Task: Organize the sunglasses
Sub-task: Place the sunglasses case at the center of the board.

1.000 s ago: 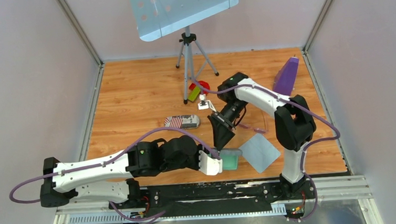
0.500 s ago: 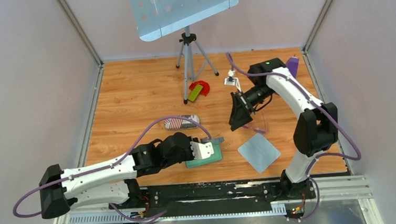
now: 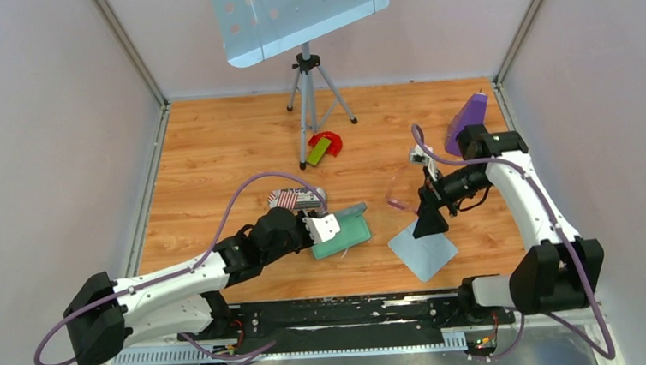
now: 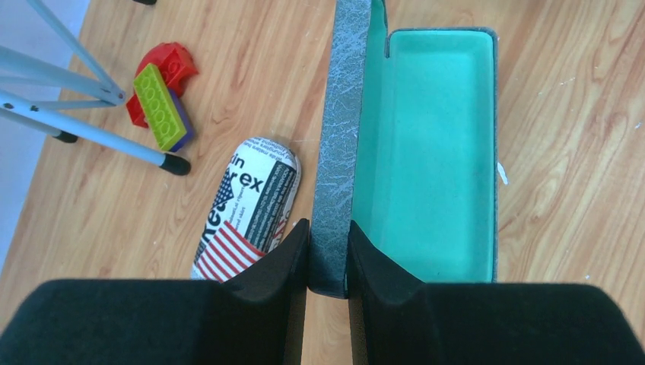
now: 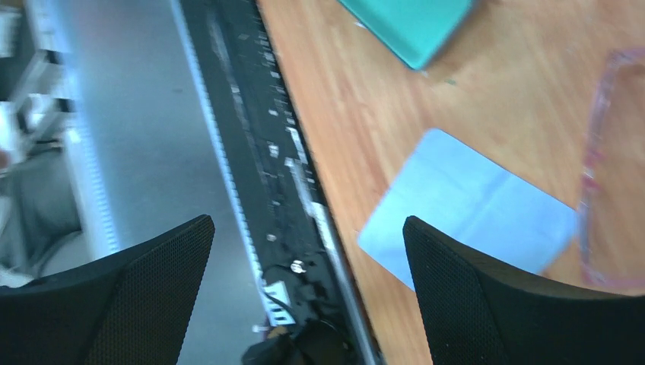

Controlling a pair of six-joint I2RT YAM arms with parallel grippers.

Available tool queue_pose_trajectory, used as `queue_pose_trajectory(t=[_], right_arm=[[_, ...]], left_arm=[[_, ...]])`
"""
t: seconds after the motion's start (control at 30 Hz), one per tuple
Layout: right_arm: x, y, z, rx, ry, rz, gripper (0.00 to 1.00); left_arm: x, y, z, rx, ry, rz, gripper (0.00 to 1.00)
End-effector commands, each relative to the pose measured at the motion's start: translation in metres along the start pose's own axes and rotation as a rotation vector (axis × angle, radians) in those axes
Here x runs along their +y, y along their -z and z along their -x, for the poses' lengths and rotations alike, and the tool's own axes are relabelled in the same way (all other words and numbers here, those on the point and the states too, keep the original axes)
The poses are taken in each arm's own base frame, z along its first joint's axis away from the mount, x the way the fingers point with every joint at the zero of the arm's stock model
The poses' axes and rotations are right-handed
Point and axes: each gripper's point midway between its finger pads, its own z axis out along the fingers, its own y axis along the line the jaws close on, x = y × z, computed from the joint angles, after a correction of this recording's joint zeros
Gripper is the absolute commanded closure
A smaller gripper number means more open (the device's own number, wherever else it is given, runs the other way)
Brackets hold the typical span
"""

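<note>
The sunglasses (image 3: 401, 201), pale pink and nearly see-through, lie on the wooden table between the two arms; their frame shows at the right edge of the right wrist view (image 5: 605, 163). The grey hard case (image 3: 341, 231) lies open with its teal lining up. My left gripper (image 3: 330, 227) is shut on the case's grey lid (image 4: 340, 144); the teal tray (image 4: 430, 144) lies beside it. My right gripper (image 3: 431, 224) is open and empty, just right of the sunglasses and over the far edge of a light blue cloth (image 3: 424, 249).
A printed pouch (image 3: 295, 198) lies left of the case. Red and green toy blocks (image 3: 323, 146) sit by a tripod (image 3: 308, 85) holding a metal sheet. A purple object (image 3: 466, 121) stands at the far right. The black rail (image 5: 289, 190) runs along the table's near edge.
My left gripper has carried the open case down and away from me. My right arm has swung right and back toward the cloth, away from the table's middle.
</note>
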Motion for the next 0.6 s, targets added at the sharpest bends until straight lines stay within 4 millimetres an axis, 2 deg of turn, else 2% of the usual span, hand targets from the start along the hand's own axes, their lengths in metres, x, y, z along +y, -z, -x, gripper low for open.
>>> queue_pose_trajectory(t=[0.0,0.1,0.23,0.37,0.43,0.57], right_arm=[[-0.048,0.015,-0.008,-0.023,0.084,-0.269,0.01],[-0.053,0.024,-0.010,-0.069,0.097,-0.345,0.01],[-0.052,0.023,-0.017,-0.078,0.097,-0.358,0.01],[-0.051,0.019,-0.025,-0.085,0.075,-0.342,0.01],[-0.051,0.018,-0.027,-0.088,0.073,-0.339,0.01],[-0.052,0.019,-0.026,-0.100,0.073,-0.343,0.01]], left_arm=[[0.009,-0.014,0.030,-0.116,0.044,-0.012,1.00],[0.008,-0.022,0.024,-0.094,0.050,-0.032,1.00],[0.008,-0.028,0.019,-0.089,0.072,-0.047,0.96],[0.012,-0.031,0.012,-0.064,0.079,-0.037,0.79],[0.014,-0.033,0.010,-0.055,0.075,-0.026,0.74],[0.014,-0.035,0.005,-0.037,0.073,-0.031,0.71]])
